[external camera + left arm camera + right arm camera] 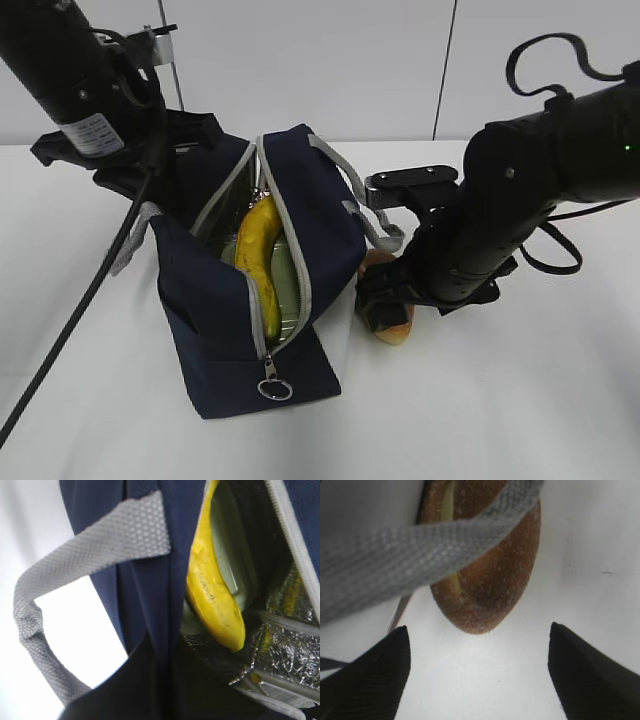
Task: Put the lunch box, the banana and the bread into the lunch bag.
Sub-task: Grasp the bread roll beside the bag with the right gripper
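Navy-blue fabric lunch bag [250, 300] stands unzipped left of centre, ripe yellow banana [258, 255] inside on the sage-green-lidded lunch box [288, 290]. Golden-brown oval bread roll [487, 575] lies on the white table [500, 400] just right of the bag, under a grey webbing handle [405, 555]. Right gripper [477, 672] jaws spread wide near the roll, holding nothing; left gripper at the bag's left side, closed on the fabric of its edge

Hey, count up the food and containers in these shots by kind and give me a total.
Banana: 1, inside the bag
Bread roll: 1, on the table beside the bag
Lunch box: 1, inside the bag under the banana
Lunch bag: 1, unzipped
Total: 4
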### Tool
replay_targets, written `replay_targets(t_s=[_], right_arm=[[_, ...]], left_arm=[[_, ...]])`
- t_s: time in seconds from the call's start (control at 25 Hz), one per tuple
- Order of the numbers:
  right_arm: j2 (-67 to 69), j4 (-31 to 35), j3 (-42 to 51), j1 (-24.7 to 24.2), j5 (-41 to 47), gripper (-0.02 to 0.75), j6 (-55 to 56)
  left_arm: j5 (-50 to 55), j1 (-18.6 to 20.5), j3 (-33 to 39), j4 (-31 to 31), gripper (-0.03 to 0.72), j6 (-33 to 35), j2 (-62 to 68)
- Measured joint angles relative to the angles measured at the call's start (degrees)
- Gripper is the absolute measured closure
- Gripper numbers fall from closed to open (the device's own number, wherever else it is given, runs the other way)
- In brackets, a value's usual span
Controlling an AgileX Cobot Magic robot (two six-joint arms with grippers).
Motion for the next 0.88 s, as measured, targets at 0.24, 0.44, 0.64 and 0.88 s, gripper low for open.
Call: replay_targets(t_s=[0.24, 0.44, 0.64, 0.88], right_arm=[[3.59, 0.27, -3.59, -0.22, -1.12, 0.083, -0.12], [6.02, 0.27, -5.93, -0.22, -1.46, 0.083, -0.34], [7.90, 0.27, -6.57, -0.22, -1.46, 0.098, -0.34], [8.14, 0.16, -6.94, -0.22, -0.96, 0.266, -0.34]], left_arm=[[0.10, 0.00, 0.00, 0.34, 0.691, 0.00, 0.00], [0.10, 0.00, 0.00, 0.39, 0.691, 0.04, 0.00], [0.10, 0.00, 0.00, 0.50, 0.691, 0.04, 0.00], [0.10, 0.00, 0.00, 0.60, 0.691, 0.04, 0.00]])
